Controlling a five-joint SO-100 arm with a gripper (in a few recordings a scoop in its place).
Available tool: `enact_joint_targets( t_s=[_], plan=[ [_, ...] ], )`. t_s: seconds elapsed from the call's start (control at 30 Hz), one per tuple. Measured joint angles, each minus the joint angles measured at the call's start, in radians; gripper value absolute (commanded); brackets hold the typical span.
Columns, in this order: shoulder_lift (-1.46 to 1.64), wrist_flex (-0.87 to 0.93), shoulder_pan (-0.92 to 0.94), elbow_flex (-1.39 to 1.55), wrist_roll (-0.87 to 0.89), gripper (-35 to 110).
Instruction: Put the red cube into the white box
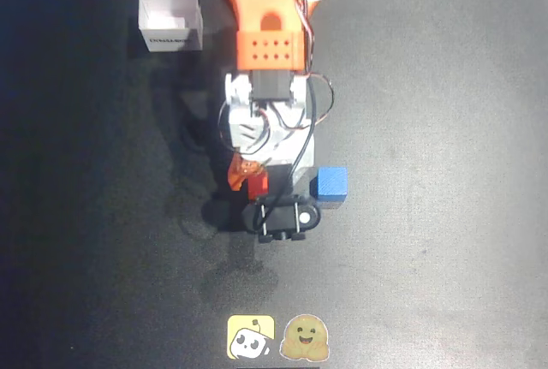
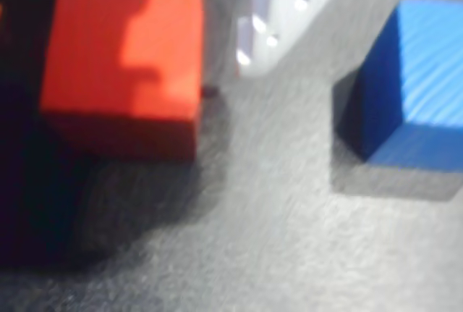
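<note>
In the overhead view the red cube (image 1: 257,183) lies on the dark table just below the arm's white wrist. My gripper (image 1: 255,177) hangs over it, open, with the orange finger (image 1: 237,172) against the cube's left side. The wrist view shows the red cube (image 2: 123,58) large at the upper left, resting on the mat. A narrow gap separates it from the white finger (image 2: 264,15) on its right. The white box (image 1: 171,18) stands open-topped at the far upper left, well apart from the arm.
A blue cube (image 1: 330,185) sits just right of the gripper, and the wrist view shows the blue cube (image 2: 412,87) at its right edge. Two stickers (image 1: 274,337) lie at the table's bottom edge. The orange arm (image 1: 270,18) reaches down from the top.
</note>
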Motion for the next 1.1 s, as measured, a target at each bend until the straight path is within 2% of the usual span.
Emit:
enact_joint_targets(
  t_s=[0.13, 0.37, 0.67, 0.9, 1.1],
  plan=[
    [-0.028, -0.040, 0.000, -0.002, 0.000, 25],
    [-0.084, -0.101, 0.000, -0.002, 0.002, 1],
    [-0.087, -0.101, 0.000, -0.003, 0.034, 0],
    [0.026, 0.080, 0.035, -0.009, 0.071, 0],
    [0.155, 0.374, 0.044, -0.176, 0.179, 0]
  ],
)
